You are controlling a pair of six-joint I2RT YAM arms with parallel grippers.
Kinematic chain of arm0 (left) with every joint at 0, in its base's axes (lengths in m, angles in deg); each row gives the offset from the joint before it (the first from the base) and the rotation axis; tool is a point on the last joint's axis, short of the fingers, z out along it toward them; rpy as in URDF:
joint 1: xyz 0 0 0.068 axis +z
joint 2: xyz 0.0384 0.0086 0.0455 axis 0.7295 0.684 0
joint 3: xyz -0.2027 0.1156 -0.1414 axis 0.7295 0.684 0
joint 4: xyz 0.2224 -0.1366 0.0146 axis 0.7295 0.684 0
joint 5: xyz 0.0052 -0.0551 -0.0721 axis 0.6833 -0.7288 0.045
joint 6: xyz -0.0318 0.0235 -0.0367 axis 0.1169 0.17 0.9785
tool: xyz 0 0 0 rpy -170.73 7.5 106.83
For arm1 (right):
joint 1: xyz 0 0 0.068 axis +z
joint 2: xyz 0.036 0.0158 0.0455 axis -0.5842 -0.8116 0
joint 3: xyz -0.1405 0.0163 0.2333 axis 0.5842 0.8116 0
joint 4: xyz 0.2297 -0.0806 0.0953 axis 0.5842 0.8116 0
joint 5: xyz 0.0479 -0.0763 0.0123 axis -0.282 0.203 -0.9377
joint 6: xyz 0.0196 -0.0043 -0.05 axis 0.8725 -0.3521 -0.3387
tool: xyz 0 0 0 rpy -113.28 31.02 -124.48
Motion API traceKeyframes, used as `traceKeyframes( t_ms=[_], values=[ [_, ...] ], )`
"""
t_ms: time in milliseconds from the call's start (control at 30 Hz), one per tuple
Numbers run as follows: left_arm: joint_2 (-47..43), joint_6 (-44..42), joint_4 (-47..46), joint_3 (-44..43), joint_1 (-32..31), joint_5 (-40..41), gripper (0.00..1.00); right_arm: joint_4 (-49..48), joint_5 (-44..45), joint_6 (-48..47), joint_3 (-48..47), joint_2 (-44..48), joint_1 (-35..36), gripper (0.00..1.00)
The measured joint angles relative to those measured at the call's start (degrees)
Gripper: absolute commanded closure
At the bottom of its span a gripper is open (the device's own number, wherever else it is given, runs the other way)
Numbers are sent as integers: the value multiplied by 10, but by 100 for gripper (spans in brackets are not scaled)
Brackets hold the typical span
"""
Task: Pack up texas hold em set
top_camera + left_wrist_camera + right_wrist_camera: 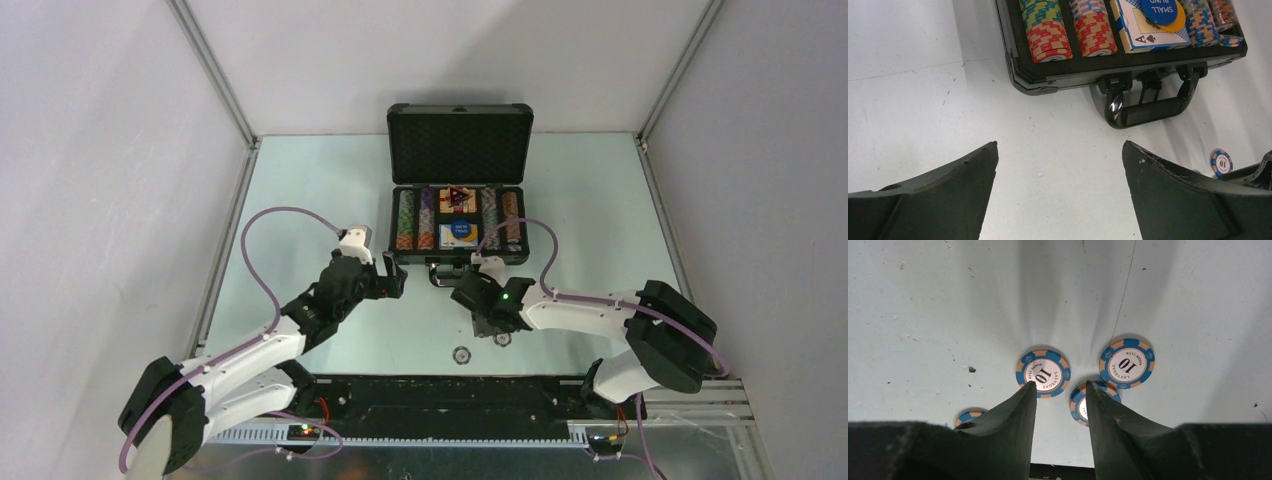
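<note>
Lab test cell: white panels (pixel 440 50), aluminium framing (pixel 212 70)

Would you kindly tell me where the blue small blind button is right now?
In the left wrist view, upper right, the small blind button lies in the open briefcase, on an orange button atop the blue card box, between chip rows.

right end effector (pixel 1060 390) low over the table (pixel 923 315), jaws part-way apart, parts of two chips in the gap. Four blue/orange poker chips lying flat. centre chip (pixel 1043 371) reads "10", view-left fingertip (pixel 1025 392) overlaps its edge. right chip (pixel 1127 363) also "10", clear of the fingers. third chip (pixel 1078 402) half hidden behind the view-right finger. fourth chip (pixel 968 416) mostly hidden, lower left.
</note>
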Motion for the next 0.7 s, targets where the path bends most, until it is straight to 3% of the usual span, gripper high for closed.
traceKeyframes(
  t_ms=[333, 700],
  values=[
    [3, 0, 0, -1, 0, 0, 2, 0, -20, -4, 0, 0, 3, 33],
    [3, 0, 0, -1, 0, 3, 2, -2, -52, 27, -8, 7, 69, 34]
  ],
)
